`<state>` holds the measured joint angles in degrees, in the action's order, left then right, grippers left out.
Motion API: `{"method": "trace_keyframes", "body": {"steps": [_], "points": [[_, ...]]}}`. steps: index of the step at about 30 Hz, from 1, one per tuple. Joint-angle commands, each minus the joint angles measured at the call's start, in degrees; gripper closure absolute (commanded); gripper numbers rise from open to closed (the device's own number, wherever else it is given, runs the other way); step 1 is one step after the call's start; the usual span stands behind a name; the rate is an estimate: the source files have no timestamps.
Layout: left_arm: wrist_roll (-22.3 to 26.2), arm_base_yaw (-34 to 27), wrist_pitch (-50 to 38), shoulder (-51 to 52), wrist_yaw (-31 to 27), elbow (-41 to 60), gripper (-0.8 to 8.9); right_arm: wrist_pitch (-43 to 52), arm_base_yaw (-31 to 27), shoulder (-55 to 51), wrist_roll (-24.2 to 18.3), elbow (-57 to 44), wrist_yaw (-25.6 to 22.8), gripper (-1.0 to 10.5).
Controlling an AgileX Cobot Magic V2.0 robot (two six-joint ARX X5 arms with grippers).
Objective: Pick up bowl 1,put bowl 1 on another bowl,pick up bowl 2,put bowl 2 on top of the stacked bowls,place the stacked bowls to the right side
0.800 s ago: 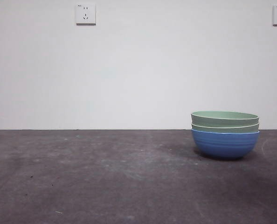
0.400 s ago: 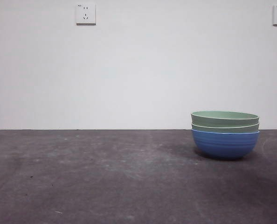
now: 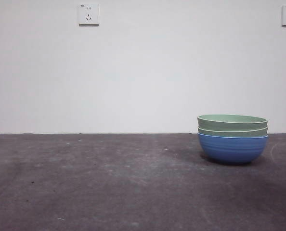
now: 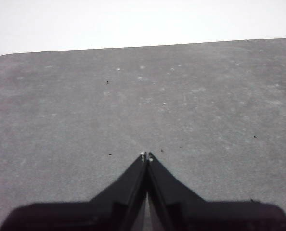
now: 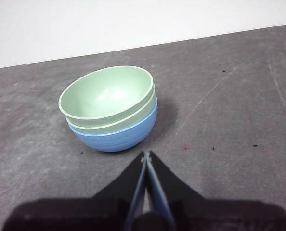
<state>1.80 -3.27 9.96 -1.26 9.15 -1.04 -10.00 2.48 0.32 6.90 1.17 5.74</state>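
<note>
A wall socket point(image 3: 88, 14) marks the white wall on the left, above a bare grey table point(image 3: 109, 183). The left gripper point(image 4: 146, 156) hangs over empty tabletop, jaws pressed together on nothing. On the right side stand the stacked bowls point(image 3: 232, 138), two green nested in blue. The right gripper point(image 5: 146, 155), jaws likewise closed and empty, sits just short of them point(image 5: 110, 109).
</note>
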Motion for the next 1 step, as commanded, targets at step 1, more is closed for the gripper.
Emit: {"method": "trace_keyframes", "body": {"steps": [1], "points": [[-0.5, -0.2, 0.0, 0.2, -0.1, 0.8, 8.17, -0.2, -0.1, 0.1, 0.5, -0.8, -0.2, 9.4]]}}
